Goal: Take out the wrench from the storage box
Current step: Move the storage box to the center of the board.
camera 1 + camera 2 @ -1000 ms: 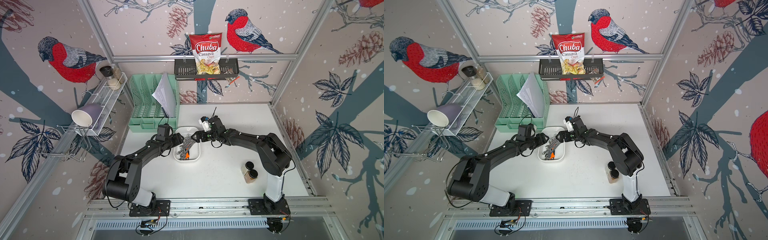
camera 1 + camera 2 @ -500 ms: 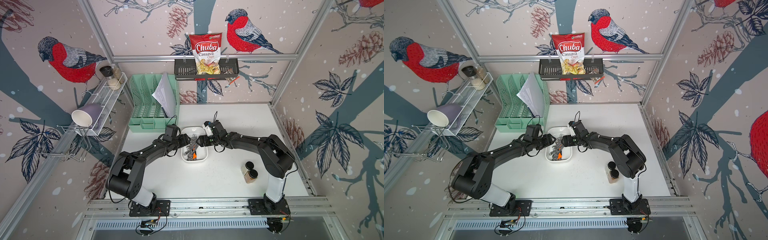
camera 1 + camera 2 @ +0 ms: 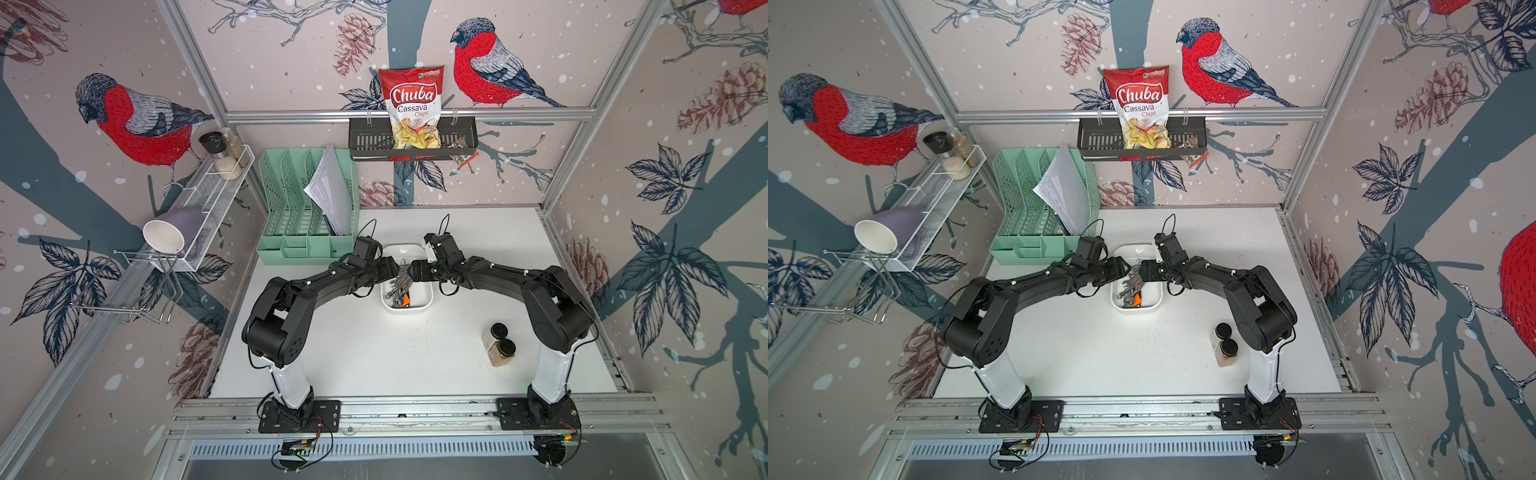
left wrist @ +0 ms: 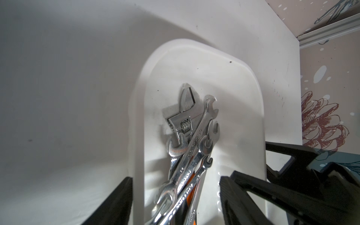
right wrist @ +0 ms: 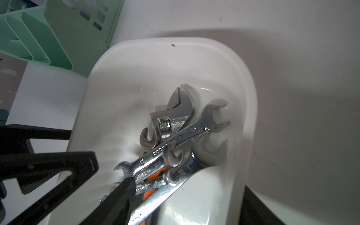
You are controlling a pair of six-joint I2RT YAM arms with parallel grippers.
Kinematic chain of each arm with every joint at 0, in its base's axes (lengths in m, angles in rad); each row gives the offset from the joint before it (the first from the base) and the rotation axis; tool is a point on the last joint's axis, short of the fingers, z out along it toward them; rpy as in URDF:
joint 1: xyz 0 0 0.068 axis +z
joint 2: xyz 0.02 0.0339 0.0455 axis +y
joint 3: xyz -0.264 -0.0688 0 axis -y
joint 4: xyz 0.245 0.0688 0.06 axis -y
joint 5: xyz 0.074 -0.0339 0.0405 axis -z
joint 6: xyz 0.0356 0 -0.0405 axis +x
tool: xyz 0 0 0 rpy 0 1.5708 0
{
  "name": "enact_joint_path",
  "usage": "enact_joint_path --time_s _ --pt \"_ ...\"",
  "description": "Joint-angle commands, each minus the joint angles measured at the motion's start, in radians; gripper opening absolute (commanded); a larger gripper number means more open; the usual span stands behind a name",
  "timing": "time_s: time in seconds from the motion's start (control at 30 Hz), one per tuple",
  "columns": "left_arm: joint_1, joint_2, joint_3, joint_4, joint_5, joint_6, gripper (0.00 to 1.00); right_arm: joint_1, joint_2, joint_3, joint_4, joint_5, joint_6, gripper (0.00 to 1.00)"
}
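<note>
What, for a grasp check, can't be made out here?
Wrenches: handle ends, left wrist view, cut off by the picture's edge.
Box: its middle, both top views, under the left gripper and right gripper.
Size marks on the wrenches: both top views, too small.

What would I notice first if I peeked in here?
Two black robot arms meet over a white storage box in the middle of the table, and it holds a pile of shiny wrenches. At the back, a red chips bag stands in a black basket, with big red birds painted on the walls.
</note>
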Motion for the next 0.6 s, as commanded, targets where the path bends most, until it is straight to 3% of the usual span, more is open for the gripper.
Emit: enact_joint_path --time_s 0.0,0.27,0.43,0.57 --pt "-0.017 0.049 0.064 0.045 0.01 -0.017 0.73 -0.022 -0.002 0.01 0.014 0.016 -0.015 0.8" --pt "-0.028 0.16 0.206 0.025 0.003 -0.02 0.73 -0.08 0.038 0.055 -0.01 0.037 -0.041 0.84" --pt "-0.028 0.122 0.161 0.02 -0.026 -0.014 0.74 -0.075 0.028 0.084 -0.07 0.127 -0.084 1.0" --pt "-0.028 0.055 0.123 -0.015 -0.083 0.016 0.75 -0.06 0.009 0.096 -0.112 0.263 -0.103 1.0"
